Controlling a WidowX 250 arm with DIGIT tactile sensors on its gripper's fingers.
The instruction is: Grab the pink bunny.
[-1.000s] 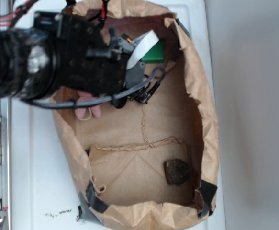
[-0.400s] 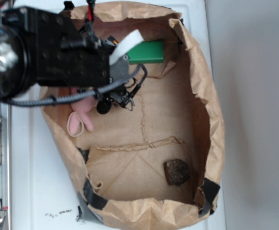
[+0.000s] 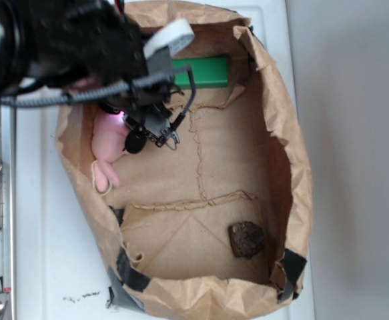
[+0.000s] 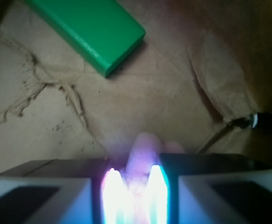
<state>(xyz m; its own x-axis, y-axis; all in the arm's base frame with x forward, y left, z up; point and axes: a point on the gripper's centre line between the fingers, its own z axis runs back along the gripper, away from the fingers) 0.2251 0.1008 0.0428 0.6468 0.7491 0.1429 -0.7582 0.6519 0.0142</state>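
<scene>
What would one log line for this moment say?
pincer: closed on pink bunny | bunny: at bag's left wall | green block: untouched | brown lump: untouched

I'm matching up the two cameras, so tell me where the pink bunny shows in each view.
Exterior: the pink bunny lies at the paper bag's left wall, partly under the arm.
Wrist: a pinkish blur at bottom center, between the end effector's glowing fingers.
Shared landmark: the green block, near the top in both.
</scene>
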